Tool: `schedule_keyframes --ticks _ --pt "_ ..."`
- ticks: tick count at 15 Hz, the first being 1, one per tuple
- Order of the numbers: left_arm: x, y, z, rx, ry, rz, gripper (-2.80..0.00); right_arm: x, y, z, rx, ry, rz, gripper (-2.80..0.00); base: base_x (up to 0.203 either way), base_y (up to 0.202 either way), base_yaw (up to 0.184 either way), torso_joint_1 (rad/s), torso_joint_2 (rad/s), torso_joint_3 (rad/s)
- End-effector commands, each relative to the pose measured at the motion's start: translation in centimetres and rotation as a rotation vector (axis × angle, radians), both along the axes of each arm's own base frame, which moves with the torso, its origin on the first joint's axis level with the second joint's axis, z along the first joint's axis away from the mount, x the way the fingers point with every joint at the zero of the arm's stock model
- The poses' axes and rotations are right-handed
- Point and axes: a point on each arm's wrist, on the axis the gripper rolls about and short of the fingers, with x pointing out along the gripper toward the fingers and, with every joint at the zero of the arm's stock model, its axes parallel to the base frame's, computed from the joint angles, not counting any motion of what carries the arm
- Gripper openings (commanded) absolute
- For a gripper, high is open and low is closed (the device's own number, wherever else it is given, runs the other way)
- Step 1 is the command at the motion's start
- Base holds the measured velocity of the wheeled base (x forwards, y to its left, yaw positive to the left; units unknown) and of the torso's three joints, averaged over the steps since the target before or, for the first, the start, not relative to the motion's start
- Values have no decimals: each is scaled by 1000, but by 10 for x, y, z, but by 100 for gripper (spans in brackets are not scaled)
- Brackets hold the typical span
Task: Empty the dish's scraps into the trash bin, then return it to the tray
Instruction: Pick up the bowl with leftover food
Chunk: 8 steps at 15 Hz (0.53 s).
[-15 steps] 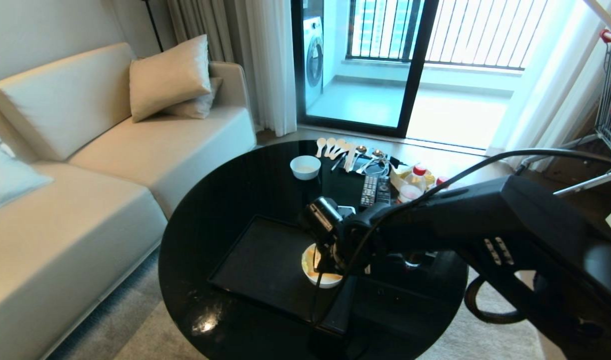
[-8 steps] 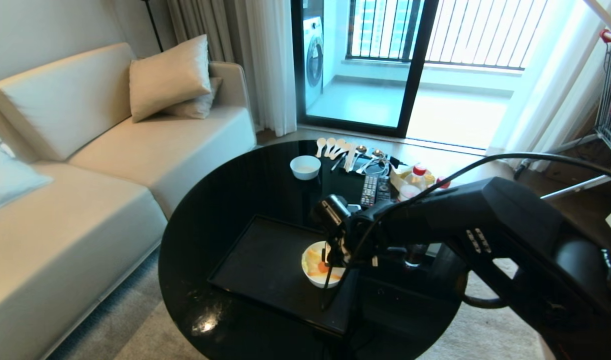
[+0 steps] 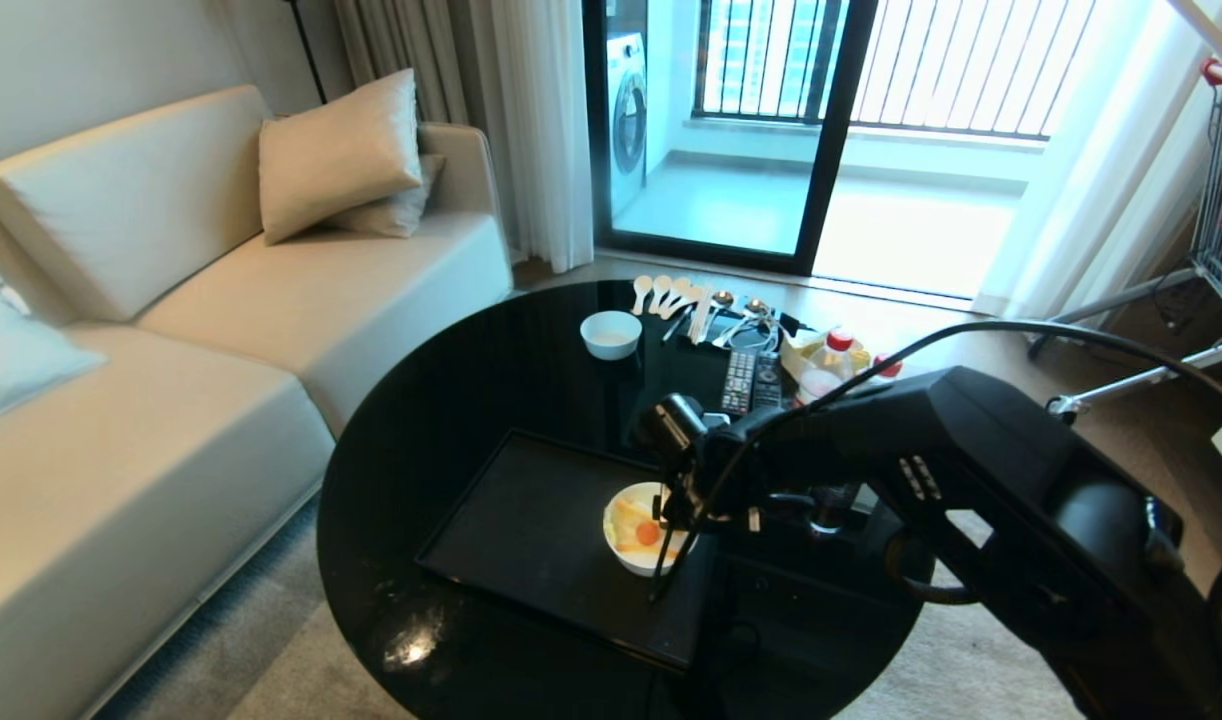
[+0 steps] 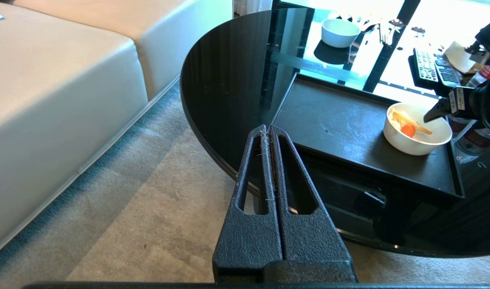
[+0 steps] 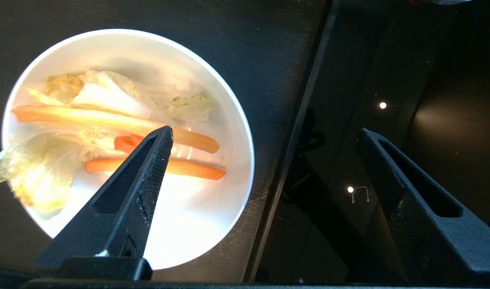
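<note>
Since a second ago the right gripper (image 5: 265, 136) has drawn back toward the tray's (image 3: 511, 520) right edge, uncovering the dish (image 3: 643, 530). Jaws now stand wide apart and hold nothing: one finger (image 5: 144, 176) hangs over the scraps (image 5: 108, 132), the other over bare table (image 3: 451, 400) past the tray rim. Dish sits on the tray near its right edge, still full. Left gripper (image 4: 269, 136) is parked off the table's near edge, fingers pressed together. Step in hand: lining up to grasp the dish. Next move, as I judge it: lower so the rim sits between the fingers, then close. Bin not in view.
</note>
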Motion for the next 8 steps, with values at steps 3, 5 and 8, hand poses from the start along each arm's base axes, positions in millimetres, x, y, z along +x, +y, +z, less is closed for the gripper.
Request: schedule_keyframes --ticks 3,5,8 --pt "0 0 0 -1 -1 1 -280 1 0 -8 -11 14 -5 0 0 0 0 0 0 0" --pt "0 0 0 -1 -1 1 -280 1 0 -9 -13 16 -5 -280 0 0 0 0 0 0" --pt "0 0 0 -1 -1 1 -280 1 0 -13 -21 23 1 -280 0 0 0 0 0 0"
